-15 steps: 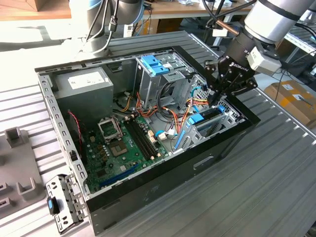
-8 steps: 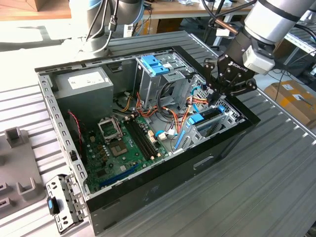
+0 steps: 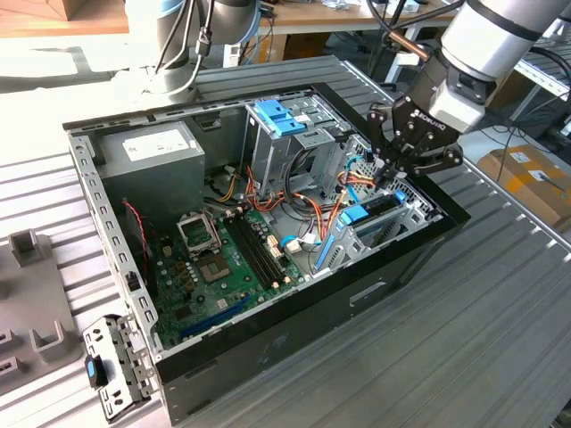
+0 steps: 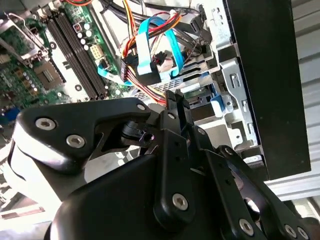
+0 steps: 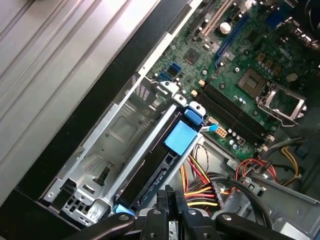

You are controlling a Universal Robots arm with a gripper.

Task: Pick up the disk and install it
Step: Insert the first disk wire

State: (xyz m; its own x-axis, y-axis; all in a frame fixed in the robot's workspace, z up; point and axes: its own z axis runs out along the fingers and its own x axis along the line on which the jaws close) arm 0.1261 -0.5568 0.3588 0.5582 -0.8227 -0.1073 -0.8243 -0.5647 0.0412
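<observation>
The disk [image 3: 379,206] sits edge-up in the metal drive cage [image 3: 412,212] at the exterior view's right side of the open computer case. Blue rails run along its edges. In the first wrist view the disk [image 5: 151,171] shows as a dark slab inside the cage, with a blue rail end [image 5: 194,114] at its far end. My gripper [image 3: 390,175] hangs beside the disk, over the cables next to the cage. Its two black fingers are nearly closed in both wrist views [image 5: 169,194] [image 4: 175,96], with something thin most likely between them. The tips do not touch the disk.
Orange, red and blue cables [image 3: 314,214] crowd the space beside the cage. A tall cage with a light-blue bracket [image 3: 284,116] and a grey power-supply box [image 3: 147,153] stand at the back. The green motherboard [image 3: 219,263] lies lower. A loose metal bracket [image 3: 111,367] rests outside the case.
</observation>
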